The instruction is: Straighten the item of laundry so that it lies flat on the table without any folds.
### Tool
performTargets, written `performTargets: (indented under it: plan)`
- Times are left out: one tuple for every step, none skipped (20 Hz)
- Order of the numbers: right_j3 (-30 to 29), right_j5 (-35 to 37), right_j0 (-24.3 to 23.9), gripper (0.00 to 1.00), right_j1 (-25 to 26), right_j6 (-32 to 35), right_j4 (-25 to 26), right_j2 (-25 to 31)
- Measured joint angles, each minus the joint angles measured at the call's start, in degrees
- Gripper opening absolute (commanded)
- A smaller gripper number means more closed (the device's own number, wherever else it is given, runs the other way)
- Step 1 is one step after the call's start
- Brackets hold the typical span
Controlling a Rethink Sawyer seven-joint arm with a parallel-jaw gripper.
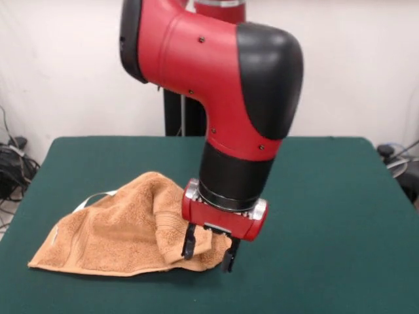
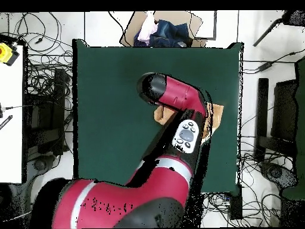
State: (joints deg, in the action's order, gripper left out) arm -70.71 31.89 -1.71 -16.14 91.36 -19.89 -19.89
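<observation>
The orange-tan towel [image 1: 118,229] lies crumpled on the left half of the green table [image 1: 327,196], with a raised fold at its right side and a white label [image 1: 95,198] at its far left edge. My gripper [image 1: 209,252] points down at the towel's right end, its fingers [image 1: 188,245] apart, with nothing between them. In the overhead view my arm covers the gripper and most of the towel; only small orange bits [image 2: 218,112] show beside the arm on the table [image 2: 107,89].
A cardboard box with clothes [image 2: 161,33] sits past the table's far edge in the overhead view. Cables and equipment [image 2: 41,107] lie on the floor at both sides. The robot's pedestal [image 1: 180,111] stands behind the table.
</observation>
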Motion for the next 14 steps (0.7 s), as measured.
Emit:
performTargets:
  plan:
    - [-0.5, -0.4, -0.5, 1.0, -0.6, 0.0, 0.0, 0.9]
    - [-1.2, -1.0, -1.1, 1.0, -1.4, 0.0, 0.0, 2.0]
    - [-1.7, -1.4, -1.6, 1.0, -1.9, 0.0, 0.0, 2.7]
    - [-2.2, -1.9, -1.9, 1.0, -2.5, 0.0, 0.0, 3.4]
    - [-2.7, -2.4, -2.3, 1.0, -3.0, 0.0, 0.1, 4.2]
    - [-3.2, -2.8, -2.4, 1.0, -3.5, 0.0, 0.1, 4.7]
    - [-3.4, -2.9, -2.4, 1.0, -3.7, 0.0, 0.1, 5.1]
    - [-3.5, -3.1, -2.4, 1.0, -3.9, 0.0, 0.1, 5.4]
    - [-3.5, -3.2, -2.1, 1.0, -4.0, 0.0, 0.1, 5.5]
    - [-3.6, -3.2, -1.9, 1.0, -4.0, 0.0, 0.1, 5.6]
    - [-3.6, -3.2, -1.6, 1.0, -3.9, 0.0, 0.1, 5.5]
    - [-3.5, -3.2, -1.2, 1.0, -3.7, 0.0, 0.2, 5.3]
    - [-3.5, -3.2, -0.7, 1.0, -3.4, 0.0, 0.2, 5.1]
    - [-3.5, -3.2, -0.4, 1.0, -3.2, 0.0, 0.3, 4.9]
